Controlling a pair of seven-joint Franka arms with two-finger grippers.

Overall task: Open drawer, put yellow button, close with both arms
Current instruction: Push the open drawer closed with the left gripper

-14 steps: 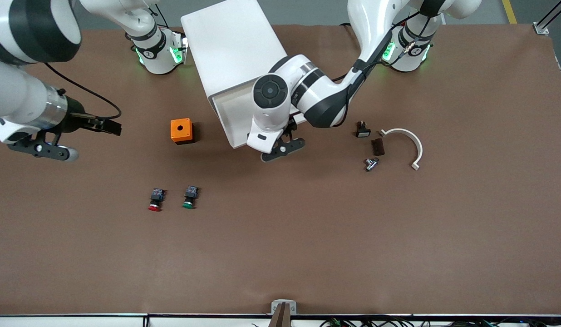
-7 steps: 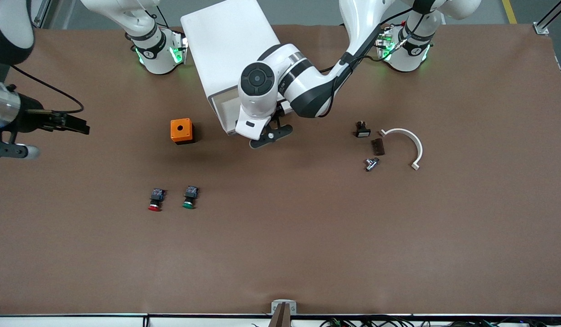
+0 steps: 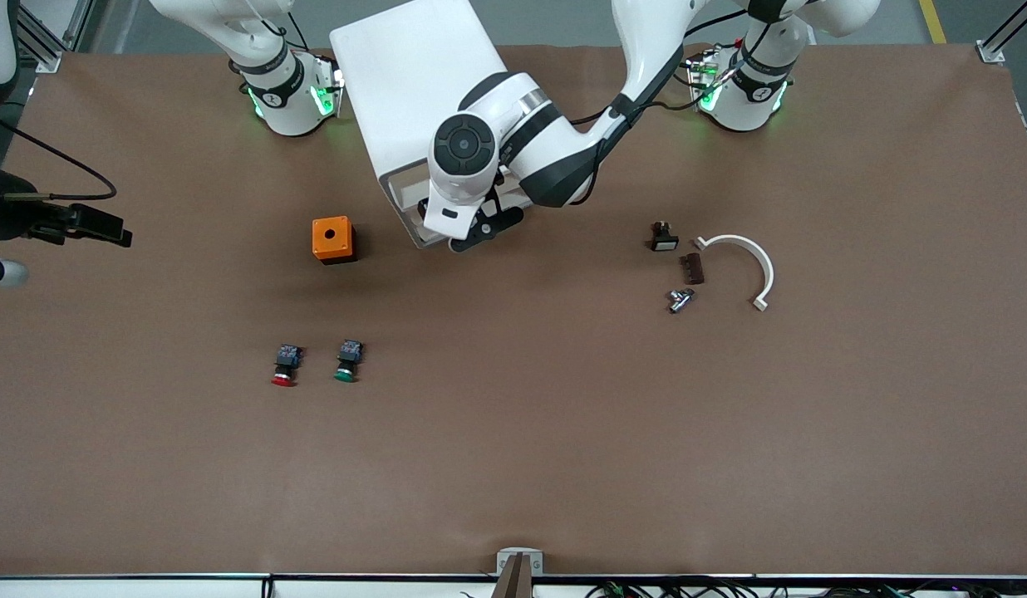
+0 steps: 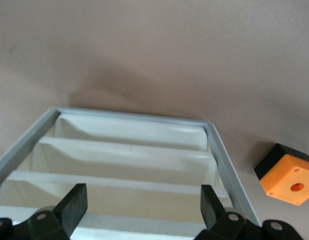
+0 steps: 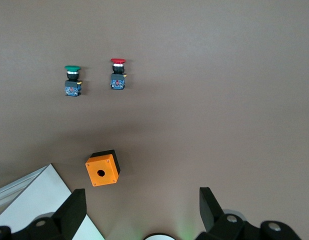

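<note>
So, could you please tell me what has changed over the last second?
The left hand, open and empty, pushed the drawer back toward the cabinet; only a sliver shows. The right hand, open, withdrew toward its table end. The red button, green button and orange box stayed put.

Even overhead light, soft shadows, slight blur in wrist views.

- Left arm (image 3: 555, 158): glossy white shells, black joint bands, a round dark cap above its pincer.
- Black cable trails upward.
- Both bases (image 3: 285, 95) glow green.
- Black fingers (image 4: 74, 207), silver screws.
</note>
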